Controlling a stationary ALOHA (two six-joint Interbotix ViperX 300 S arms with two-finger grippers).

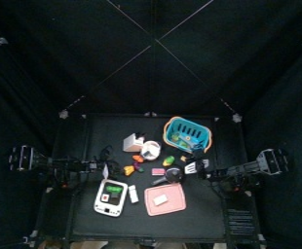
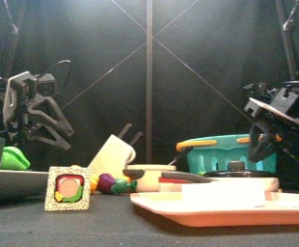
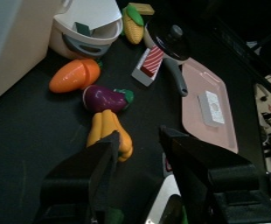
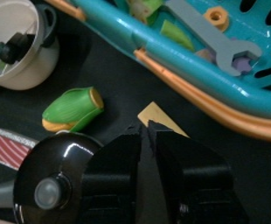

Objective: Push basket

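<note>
Left gripper (image 3: 144, 162): jaws spread, nothing between, hangs at table's left side over toys, carrot (image 3: 75, 74) and eggplant (image 3: 107, 97) ahead; arm looks at rest.

Basket (image 1: 188, 129): on table's far right part, wrench and small toys inside, not touched.

Right gripper (image 4: 148, 166): near basket rim, above black pan (image 4: 59, 179); jaws look pressed together, empty, though I cannot tell for sure.

Step, as I judge: approach. Next: bring gripper against basket's side wall, low, then push steady so it does not tip.

No legible text or labels anywhere
</note>
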